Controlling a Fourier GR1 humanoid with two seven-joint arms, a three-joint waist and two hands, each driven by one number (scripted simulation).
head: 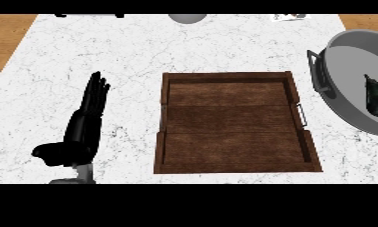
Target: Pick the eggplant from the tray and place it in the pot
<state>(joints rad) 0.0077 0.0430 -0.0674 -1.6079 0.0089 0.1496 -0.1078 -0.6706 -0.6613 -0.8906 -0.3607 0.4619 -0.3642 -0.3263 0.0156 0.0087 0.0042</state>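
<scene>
The brown wooden tray (pixel 232 77) lies in the middle of the white marble counter with nothing in it. At the right edge stands the grey pot (pixel 341 83), partly cut off by the picture, with a dark handle (pixel 317 71) on its left side. Inside the pot, against the picture's right edge, a dark, greenish-black shape (pixel 370 97) shows; it looks like the eggplant, mostly cut off. My left hand (pixel 83 123) rests on the counter left of the tray, fingers straight and pointing away, holding nothing. My right hand does not show.
A grey round object (pixel 187 18) sits at the counter's far edge, with a dark item (pixel 90 15) far left and a small printed thing (pixel 289 17) far right. Wooden floor shows past both far corners.
</scene>
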